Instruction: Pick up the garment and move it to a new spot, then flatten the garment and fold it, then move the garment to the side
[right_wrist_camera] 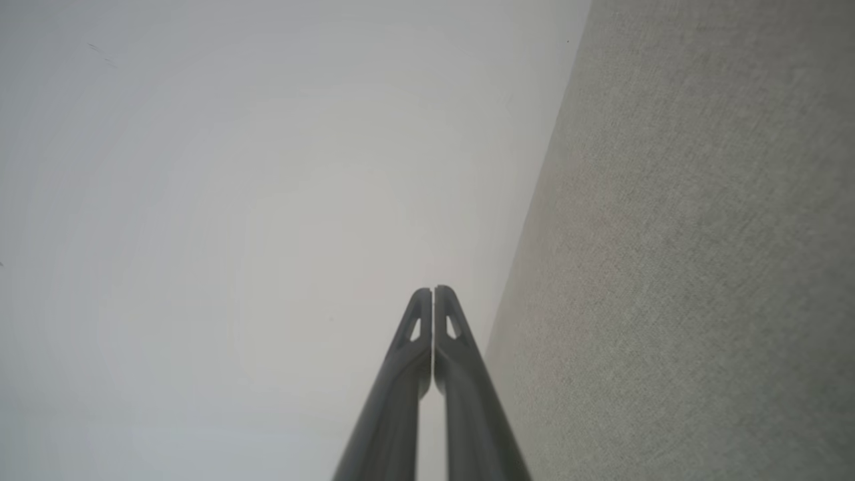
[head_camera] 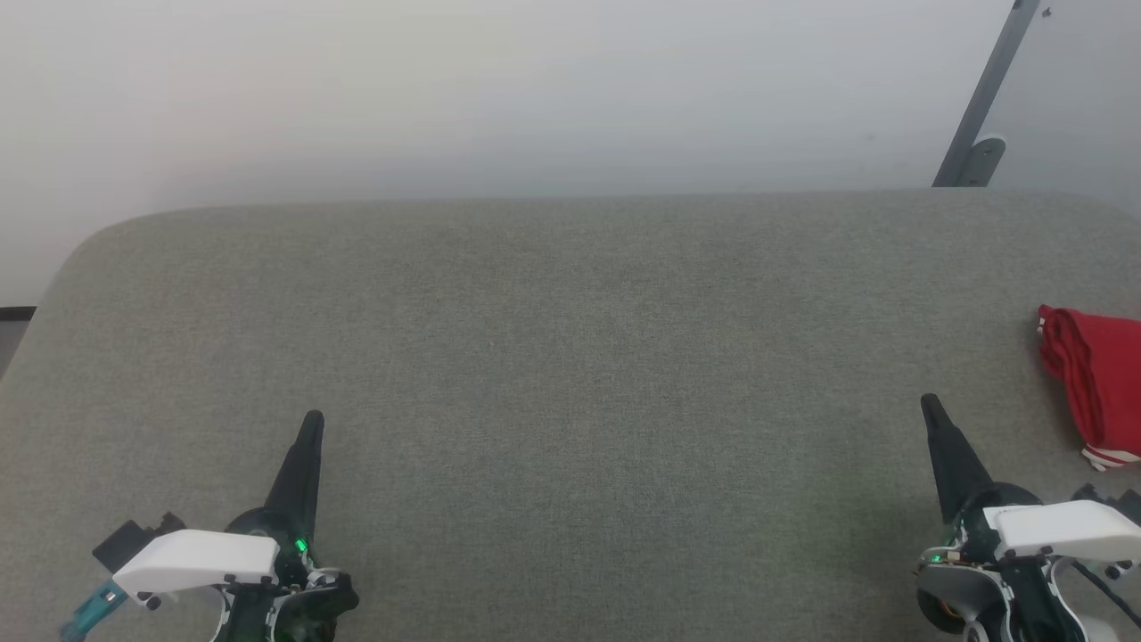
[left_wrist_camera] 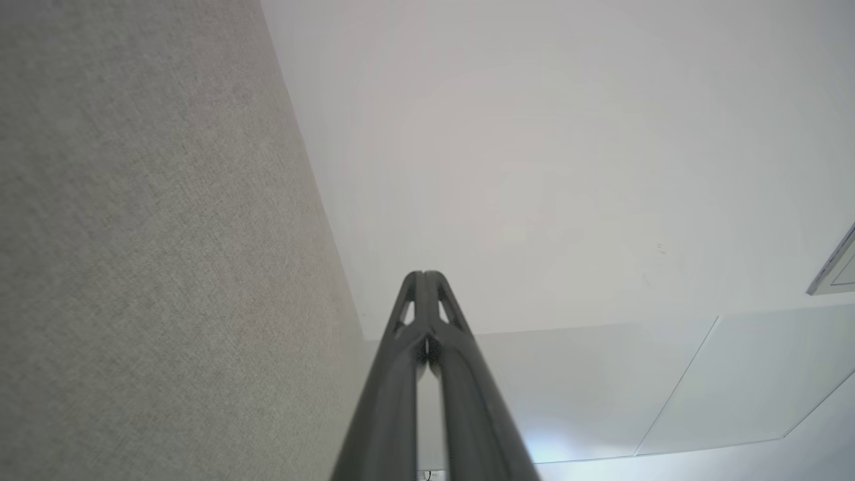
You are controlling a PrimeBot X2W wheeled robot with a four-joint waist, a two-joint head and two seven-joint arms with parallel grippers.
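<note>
Large grey woven-fabric tabletop (head_camera: 570, 374). Bunched red thin-fabric jersey (head_camera: 1098, 379), striped red-and-white trim, lies at far right, partly cut by frame. Both left gripper (head_camera: 312, 419) and right gripper (head_camera: 929, 403): jaws closed together, nothing held. Risk judged: single layer pinched, jersey dragged off edge. No writing legible.

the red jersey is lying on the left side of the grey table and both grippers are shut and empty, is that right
Not the left side. The garment lies on the right side of the table, just past the right gripper, as the head view shows. The rest holds: the right gripper and the left gripper are both shut and empty.
</note>
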